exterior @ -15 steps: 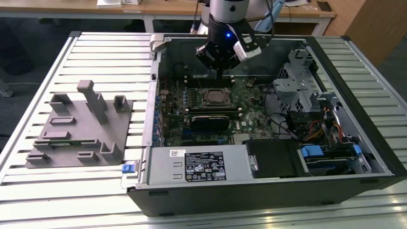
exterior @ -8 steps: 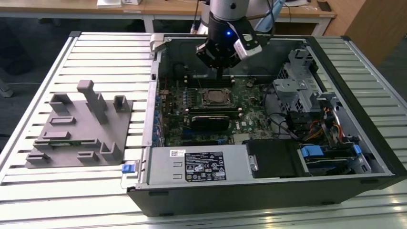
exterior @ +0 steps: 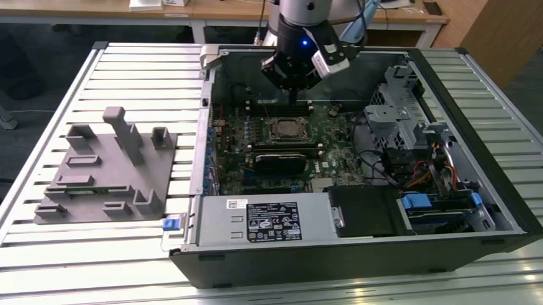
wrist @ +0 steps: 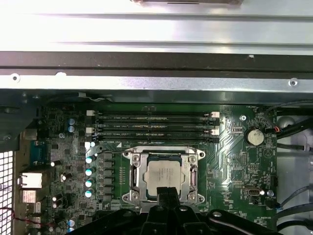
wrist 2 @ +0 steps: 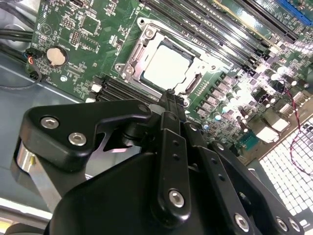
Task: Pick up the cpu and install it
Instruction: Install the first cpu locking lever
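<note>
Exterior view, nearest item: power supply [exterior: 267,219] with its label sits at the lower centre of the frame, inside the computer case [exterior: 492,190].
Exterior view, tool: my gripper [exterior: 293,96] hangs in the upper centre, above the motherboard [exterior: 327,136], its fingers drawn together to a narrow tip and carrying nothing.
Exterior view, task item: cpu [exterior: 287,128] lies in the socket at mid-frame, just below my fingertip and apart from it.
Exterior view, other: grey fixture block [exterior: 106,168] stands on the slatted table [exterior: 51,101] at the left of the frame.
Second wrist view, tool: my gripper's black linkage fills the lower half; fingers [wrist 2: 172,105] pressed together, empty.
Second wrist view, task item: cpu [wrist 2: 166,66] rests flat in the open socket frame [wrist 2: 131,58], upper centre, seemingly seated.
First wrist view, task item: cpu [wrist: 162,173] sits at lower centre, inside the socket, below the memory slots [wrist: 151,128].
First wrist view, tool: my fingertips [wrist: 167,197] rise from the bottom edge, closed, just short of the chip.
Handling judgement: light, stiff, smooth metal top; likely slippery and fragile on the underside. Hold by two opposite edges only, kept level.
</note>
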`<control>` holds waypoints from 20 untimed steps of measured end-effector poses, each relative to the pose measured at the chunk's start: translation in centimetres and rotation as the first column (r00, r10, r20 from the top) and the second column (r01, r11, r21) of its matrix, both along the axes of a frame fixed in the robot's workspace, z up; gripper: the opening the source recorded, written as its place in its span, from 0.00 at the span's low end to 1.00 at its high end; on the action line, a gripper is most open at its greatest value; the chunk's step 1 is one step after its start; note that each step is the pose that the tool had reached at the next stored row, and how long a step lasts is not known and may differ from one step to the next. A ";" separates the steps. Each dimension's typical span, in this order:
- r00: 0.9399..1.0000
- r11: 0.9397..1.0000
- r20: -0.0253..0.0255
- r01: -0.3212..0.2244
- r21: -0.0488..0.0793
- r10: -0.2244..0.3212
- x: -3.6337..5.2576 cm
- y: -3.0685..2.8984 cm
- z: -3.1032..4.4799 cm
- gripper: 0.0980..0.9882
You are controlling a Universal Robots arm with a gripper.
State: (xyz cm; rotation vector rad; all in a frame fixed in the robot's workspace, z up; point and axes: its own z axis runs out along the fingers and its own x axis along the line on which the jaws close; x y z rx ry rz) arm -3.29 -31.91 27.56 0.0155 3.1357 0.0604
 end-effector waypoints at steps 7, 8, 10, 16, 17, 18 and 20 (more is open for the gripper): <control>1.000 1.000 0.000 0.000 0.000 0.000 -0.23 0.00 0.00 0.01; 1.000 1.000 0.000 0.000 0.000 0.000 -0.25 0.00 0.00 0.01; 1.000 1.000 0.000 0.000 0.000 0.000 -0.30 0.00 0.00 0.01; 1.000 1.000 0.000 0.000 0.000 0.000 -0.45 0.00 0.00 0.01; 1.000 1.000 0.000 0.000 0.000 0.000 -0.49 0.00 0.00 0.01; 1.000 1.000 0.000 0.000 0.000 0.000 -0.52 0.00 0.00 0.01; 1.000 1.000 0.000 0.000 0.000 0.000 -0.55 0.00 0.00 0.01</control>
